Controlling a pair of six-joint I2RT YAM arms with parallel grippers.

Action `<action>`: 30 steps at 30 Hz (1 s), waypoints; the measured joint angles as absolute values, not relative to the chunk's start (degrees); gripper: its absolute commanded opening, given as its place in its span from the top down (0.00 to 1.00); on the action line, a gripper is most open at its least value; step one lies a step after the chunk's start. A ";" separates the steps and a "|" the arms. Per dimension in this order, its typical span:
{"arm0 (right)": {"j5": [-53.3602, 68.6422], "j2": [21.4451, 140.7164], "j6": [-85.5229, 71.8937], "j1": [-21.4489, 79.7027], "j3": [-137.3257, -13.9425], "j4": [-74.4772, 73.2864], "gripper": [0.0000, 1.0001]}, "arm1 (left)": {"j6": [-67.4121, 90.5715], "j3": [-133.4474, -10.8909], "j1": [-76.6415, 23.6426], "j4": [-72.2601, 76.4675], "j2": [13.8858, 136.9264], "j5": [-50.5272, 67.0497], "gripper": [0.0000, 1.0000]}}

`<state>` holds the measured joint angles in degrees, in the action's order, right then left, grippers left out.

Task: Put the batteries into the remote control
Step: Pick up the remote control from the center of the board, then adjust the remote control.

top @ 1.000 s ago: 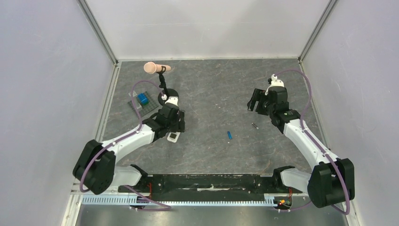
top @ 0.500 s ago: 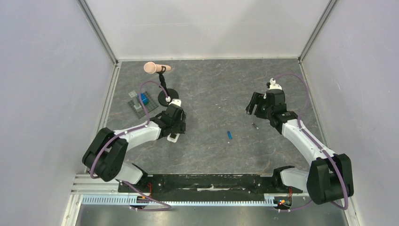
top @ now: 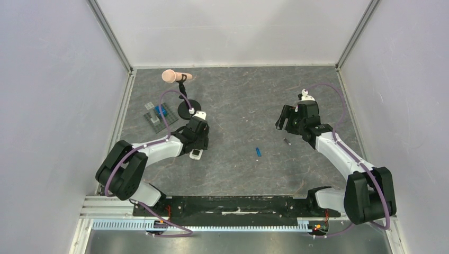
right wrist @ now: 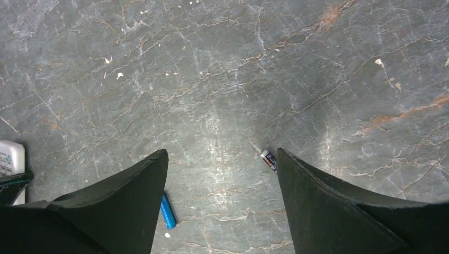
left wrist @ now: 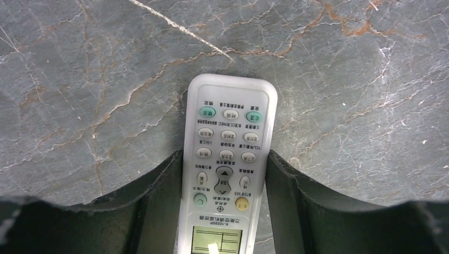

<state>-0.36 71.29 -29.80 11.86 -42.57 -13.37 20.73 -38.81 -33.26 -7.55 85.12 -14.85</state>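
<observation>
The white remote control (left wrist: 229,132) lies face up on the grey table, buttons and greenish screen showing. My left gripper (left wrist: 225,159) is shut on its long sides; in the top view the gripper (top: 197,138) covers most of the remote (top: 195,154). The blue battery (top: 258,152) and the dark grey battery (top: 287,141) lie loose on the table. My right gripper (top: 285,117) is open and empty above them. In the right wrist view the blue battery (right wrist: 168,210) is by the left finger and the dark one (right wrist: 268,158) by the right finger.
A pink microphone (top: 172,76) on a black stand (top: 186,108) stands behind the left gripper. A blue toy brick on a grey plate (top: 157,115) lies to its left. White walls enclose the table on three sides.
The left arm's elbow has swung in while its gripper stayed at the remote. The right gripper has drifted slightly left and towards the batteries.
</observation>
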 measured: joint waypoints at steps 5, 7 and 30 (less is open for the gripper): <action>2.57 71.37 -29.74 11.86 -42.61 -13.39 0.22 | 19.79 -39.11 -33.23 -7.55 85.14 -13.06 0.89; 4.49 71.66 -29.50 11.92 -43.00 -13.39 0.22 | 19.29 -39.42 -33.28 -7.60 85.03 -11.07 0.91; 28.49 78.50 -36.29 27.57 -55.59 -12.08 0.34 | 12.16 -49.30 -49.30 -2.57 76.01 8.14 0.98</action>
<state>28.49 78.50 -36.29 27.57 -55.59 -12.08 12.16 -49.30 -49.30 -2.57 76.01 8.14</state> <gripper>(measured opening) 0.707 0.589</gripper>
